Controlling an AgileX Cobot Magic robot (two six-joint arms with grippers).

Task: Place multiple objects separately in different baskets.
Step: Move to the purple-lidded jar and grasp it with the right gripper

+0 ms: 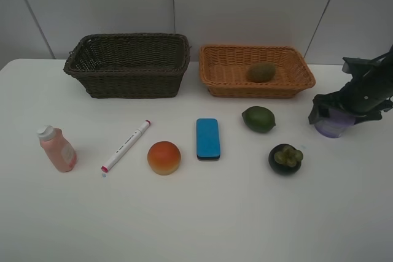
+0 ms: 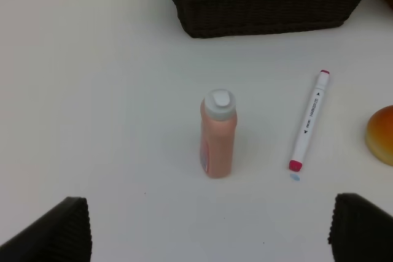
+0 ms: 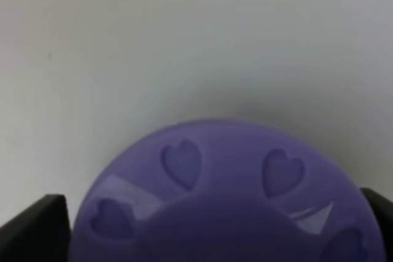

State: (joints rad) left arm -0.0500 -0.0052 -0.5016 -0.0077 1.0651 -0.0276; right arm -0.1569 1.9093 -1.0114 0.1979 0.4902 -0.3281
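Carefully now — the right end effector [image 1: 336, 107] straddles the purple-lidded jar [image 1: 330, 128] standing near the right edge of the tabletop [image 1: 196, 213], jaws spread wide, though whether they pinch it yet I cannot tell — so I'd close squarely on its sides, level, before any lift.

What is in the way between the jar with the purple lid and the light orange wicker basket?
Nothing visible. The purple-lidded jar stands on the white table just right of the shallow light orange woven basket, and only bare tabletop lies between them. The brown kiwi lies inside the basket, with room beside it.
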